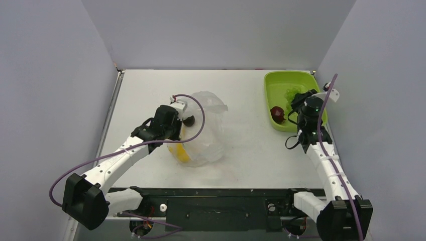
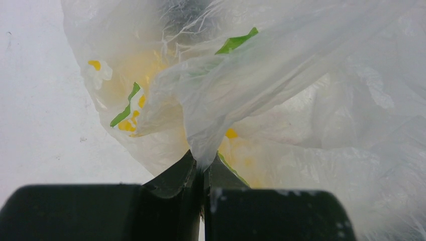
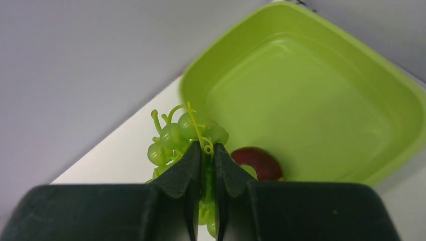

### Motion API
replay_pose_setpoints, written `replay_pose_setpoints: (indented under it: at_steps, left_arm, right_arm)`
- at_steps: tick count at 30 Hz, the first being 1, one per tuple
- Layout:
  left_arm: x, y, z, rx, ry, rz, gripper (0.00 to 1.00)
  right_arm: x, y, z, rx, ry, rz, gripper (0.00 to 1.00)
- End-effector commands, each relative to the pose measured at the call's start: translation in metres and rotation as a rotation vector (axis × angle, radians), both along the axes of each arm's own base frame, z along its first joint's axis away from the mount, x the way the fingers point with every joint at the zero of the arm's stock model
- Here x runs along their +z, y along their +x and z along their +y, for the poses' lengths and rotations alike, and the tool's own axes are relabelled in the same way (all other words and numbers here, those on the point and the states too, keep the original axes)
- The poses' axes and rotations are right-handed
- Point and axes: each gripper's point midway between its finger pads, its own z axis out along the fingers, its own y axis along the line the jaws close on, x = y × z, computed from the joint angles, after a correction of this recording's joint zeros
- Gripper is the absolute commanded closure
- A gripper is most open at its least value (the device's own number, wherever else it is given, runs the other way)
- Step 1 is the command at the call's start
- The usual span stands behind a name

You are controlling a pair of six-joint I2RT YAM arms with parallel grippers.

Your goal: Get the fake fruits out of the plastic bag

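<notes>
On the white desk (image 1: 241, 150), well left of the lime-green rectangular plastic tray (image 1: 281, 80) and nearer the arm bases, the large clear crinkly flower-printed plastic bag (image 1: 211, 130) sits bunched, with a yellow toy fruit (image 1: 181, 152) showing through it. The left end effector (image 2: 203, 163) is clenched on a fold of its film. Farther back, the right end effector (image 3: 206, 150) grasps a glossy green toy grape bunch (image 3: 173, 138) above the tray. A dark reddish toy fruit (image 3: 258, 163) lies inside the tray.
</notes>
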Motion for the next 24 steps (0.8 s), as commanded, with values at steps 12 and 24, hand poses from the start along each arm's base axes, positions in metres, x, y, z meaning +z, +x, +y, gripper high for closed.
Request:
replay_pose_setpoints:
  at_steps: [12, 24]
  left_arm:
    - [0.024, 0.007, -0.006, -0.01, -0.044, -0.059, 1.0]
    - [0.024, 0.006, -0.007, -0.015, -0.045, -0.058, 1.0]
  right_arm:
    - [-0.109, 0.051, -0.106, -0.146, 0.176, 0.328, 1.0]
    - [-0.154, 0.053, -0.094, -0.101, 0.185, 0.471, 0.83]
